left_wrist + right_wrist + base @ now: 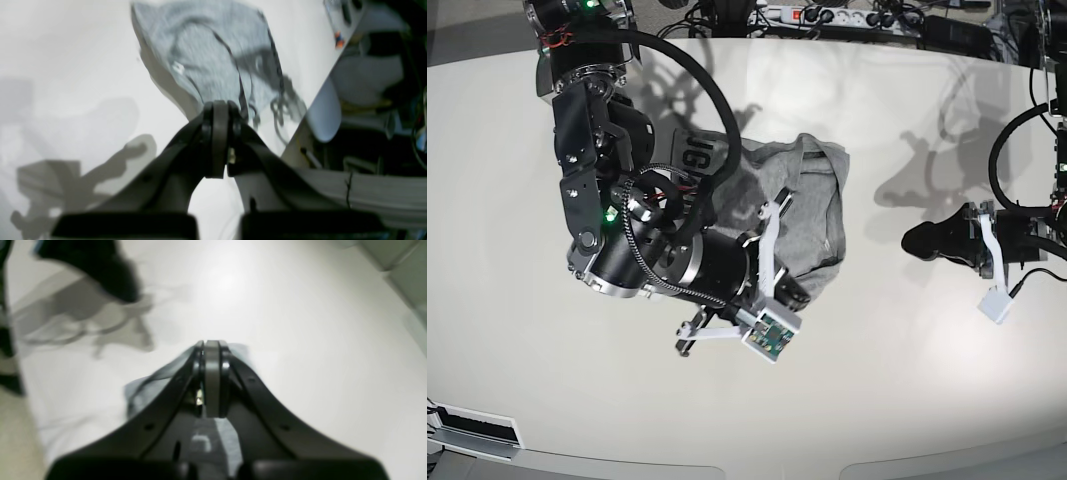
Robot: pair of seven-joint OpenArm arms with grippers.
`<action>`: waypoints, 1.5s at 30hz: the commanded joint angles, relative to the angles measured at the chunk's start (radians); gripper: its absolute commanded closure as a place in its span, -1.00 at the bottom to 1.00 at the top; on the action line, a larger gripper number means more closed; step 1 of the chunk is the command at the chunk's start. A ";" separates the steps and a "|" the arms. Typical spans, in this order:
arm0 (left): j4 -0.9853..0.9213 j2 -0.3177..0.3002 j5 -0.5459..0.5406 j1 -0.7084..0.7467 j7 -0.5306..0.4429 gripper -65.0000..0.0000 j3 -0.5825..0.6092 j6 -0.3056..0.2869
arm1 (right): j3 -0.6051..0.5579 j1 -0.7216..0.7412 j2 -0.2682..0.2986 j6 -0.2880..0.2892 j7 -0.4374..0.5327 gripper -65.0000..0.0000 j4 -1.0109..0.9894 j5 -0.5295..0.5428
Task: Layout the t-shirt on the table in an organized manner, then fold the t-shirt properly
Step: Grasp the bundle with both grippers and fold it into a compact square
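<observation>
The t-shirt (812,215) is bunched up in a grey heap near the middle of the desk (907,380), a bit toward 9 o'clock from centre in the base view, with some black lettering peeking out at its 10 o'clock edge under the big arm. The right gripper (789,290) sits over the shirt's 6 o'clock edge, and in the right wrist view its jaws are pressed together with grey fabric showing right behind and under them (213,373), though I can't tell if any cloth is actually pinched. The left gripper (927,240) is way off at 3 o'clock, well apart from the shirt, high over bare desk. Its wrist view shows the jaws closed flat against each other (218,133) with nothing visibly between them, and the crumpled shirt (213,56) lies beyond the tips at 12 o'clock. Both wrist views are pretty blurry.
</observation>
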 commanded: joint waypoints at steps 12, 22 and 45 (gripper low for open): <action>0.399 -0.018 0.156 0.099 -0.058 1.00 0.267 -0.006 | 0.001 0.137 0.064 -0.111 0.097 1.00 -0.268 -0.124; 0.430 -0.017 0.739 0.135 -0.401 1.00 0.643 -0.006 | 0.001 0.258 0.129 -0.115 0.097 1.00 -0.631 -0.122; -0.096 0.040 1.029 -0.121 -0.762 1.00 0.678 0.013 | 0.000 0.157 0.152 0.036 -0.227 1.00 -0.738 0.421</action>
